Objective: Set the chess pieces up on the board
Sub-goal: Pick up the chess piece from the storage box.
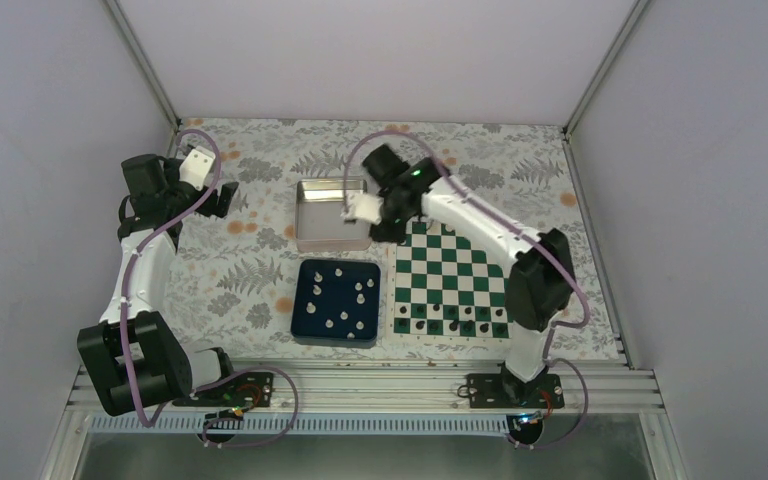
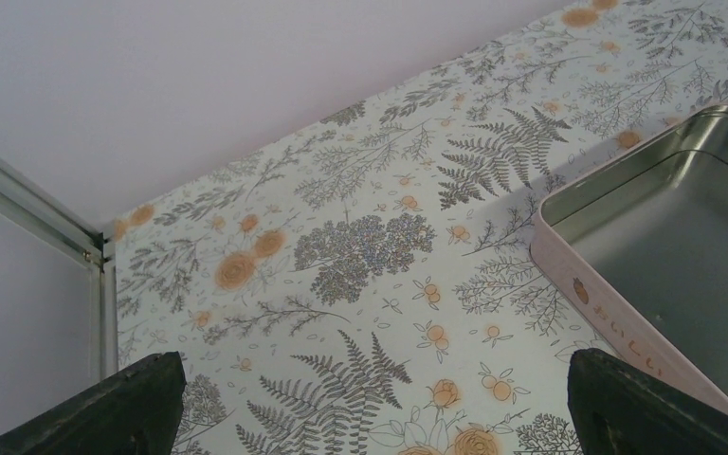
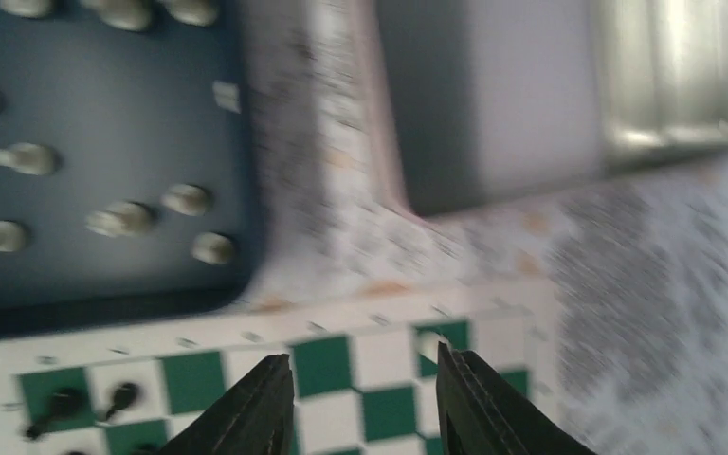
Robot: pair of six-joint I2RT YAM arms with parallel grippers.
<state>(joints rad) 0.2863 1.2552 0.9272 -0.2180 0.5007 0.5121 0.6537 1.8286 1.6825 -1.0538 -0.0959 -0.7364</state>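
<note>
Since the right gripper (image 3: 365, 370) hangs over the board's (image 1: 450, 262) far-left corner, jaws parted, empty, the next grab needs a move over to the blue tray, then a straight drop onto one of the chess pieces (image 1: 344, 322) there, clear of neighbours. Left gripper (image 2: 370, 389) wide open, empty. Far row possibly bare; view blurred.

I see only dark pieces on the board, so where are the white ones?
In the overhead view, the white chess pieces sit in the dark blue tray, just left of the board and on the near side of the metal tin.
</note>
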